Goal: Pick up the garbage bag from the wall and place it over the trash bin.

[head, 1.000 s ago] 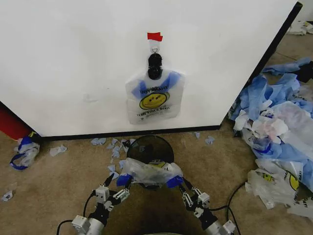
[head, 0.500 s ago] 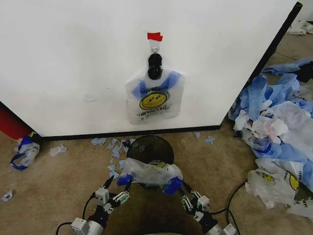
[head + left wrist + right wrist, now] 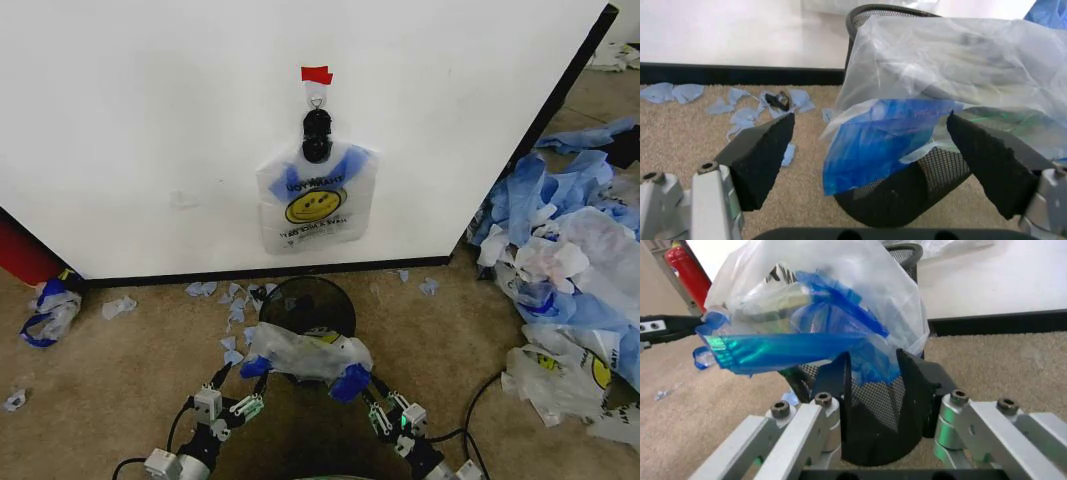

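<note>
The garbage bag (image 3: 303,353) drapes over our trash bin (image 3: 306,304) by the wall (image 3: 150,120). Our left gripper (image 3: 870,165) gapes wide beside its blue handle; our right gripper (image 3: 875,371) is partly open beside the other handle.

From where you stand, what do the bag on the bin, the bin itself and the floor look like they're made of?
The garbage bag looks like thin translucent plastic film: it crinkles, shines, and the rim shows through; its handles are blue. The trash bin appears to be black metal wire mesh, with a fine grid visible in its wall. The floor looks like short-pile tan carpet, matte and nubby.
</note>
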`<state>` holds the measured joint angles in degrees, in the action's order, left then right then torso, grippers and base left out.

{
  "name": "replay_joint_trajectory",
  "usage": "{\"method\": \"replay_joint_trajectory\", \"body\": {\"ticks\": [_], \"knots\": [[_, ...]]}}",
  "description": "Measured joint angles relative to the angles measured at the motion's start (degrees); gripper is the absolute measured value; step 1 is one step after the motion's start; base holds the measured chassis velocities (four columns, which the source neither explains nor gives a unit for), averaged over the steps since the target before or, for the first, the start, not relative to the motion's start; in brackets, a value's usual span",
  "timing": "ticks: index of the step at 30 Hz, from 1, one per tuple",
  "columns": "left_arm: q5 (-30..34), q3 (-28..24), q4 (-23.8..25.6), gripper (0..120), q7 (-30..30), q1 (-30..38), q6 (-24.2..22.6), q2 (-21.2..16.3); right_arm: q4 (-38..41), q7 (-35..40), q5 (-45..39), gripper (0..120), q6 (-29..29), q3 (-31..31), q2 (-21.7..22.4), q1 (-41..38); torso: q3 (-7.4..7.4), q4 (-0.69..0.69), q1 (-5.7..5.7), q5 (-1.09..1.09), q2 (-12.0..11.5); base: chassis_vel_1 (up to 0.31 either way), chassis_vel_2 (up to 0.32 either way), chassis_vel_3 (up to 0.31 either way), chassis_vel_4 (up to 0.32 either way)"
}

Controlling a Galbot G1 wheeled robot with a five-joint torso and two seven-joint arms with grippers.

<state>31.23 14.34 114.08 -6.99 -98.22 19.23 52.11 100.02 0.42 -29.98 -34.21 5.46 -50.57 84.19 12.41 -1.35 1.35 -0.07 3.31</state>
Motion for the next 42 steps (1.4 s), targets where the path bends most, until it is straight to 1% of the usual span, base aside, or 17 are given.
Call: {"method": "replay_joint_trajectory", "body": {"ticks": [18,27,31,33,37,40,41,42], "knots": [[-0.1,-0.1,-0.1,91,0.0,0.1,-0.2,0.6,-2.2,-2.3,0.4,26,-1.0,0.1,0.1,-0.4,0.00,0.00,0.00,0.00,0.0,0.000,0.000,0.000,0.000],[-0.1,-0.5,-0.7,91,0.0,0.7,-0.3,1.0,-3.1,-5.1,0.4,26,-1.8,0.0,0.6,-1.2,0.00,0.00,0.00,0.00,0.0,0.000,0.000,0.000,0.000],[-0.1,-0.5,-0.6,91,0.0,0.8,-0.4,1.0,-3.7,-7.5,0.4,26,-2.2,0.0,1.0,-1.4,0.00,0.00,0.00,0.01,0.0,0.000,0.000,0.000,0.000],[-0.1,-0.6,-0.6,91,0.0,0.8,-0.5,1.2,-3.8,-8.3,0.4,27,-2.3,-0.1,1.3,-1.6,0.00,0.00,0.00,0.01,0.0,0.000,0.000,0.000,0.000],[-0.2,-0.8,-0.8,91,0.1,0.7,-0.5,1.5,-4.3,-10.4,1.0,35,-2.5,-0.6,2.2,-2.3,0.00,0.00,0.00,0.00,0.0,0.000,0.000,0.000,0.000],[-0.2,-0.8,-0.9,91,0.1,0.8,-0.5,1.6,-4.3,-10.6,1.0,37,-2.5,-0.7,2.3,-2.4,0.00,0.00,0.00,0.00,0.0,0.000,0.000,0.000,0.000],[-0.3,-0.9,-1.0,91,0.1,0.8,-0.4,1.7,-4.3,-10.7,1.1,44,-2.5,-0.8,2.5,-2.5,0.00,0.00,0.00,0.00,0.0,0.000,0.000,0.000,0.000],[-0.3,-0.9,-1.1,91,0.1,0.9,-0.4,1.7,-4.3,-10.8,1.1,46,-2.5,-0.8,2.5,-2.5,0.00,0.00,0.00,0.00,0.0,0.000,0.000,0.000,0.000]]}}
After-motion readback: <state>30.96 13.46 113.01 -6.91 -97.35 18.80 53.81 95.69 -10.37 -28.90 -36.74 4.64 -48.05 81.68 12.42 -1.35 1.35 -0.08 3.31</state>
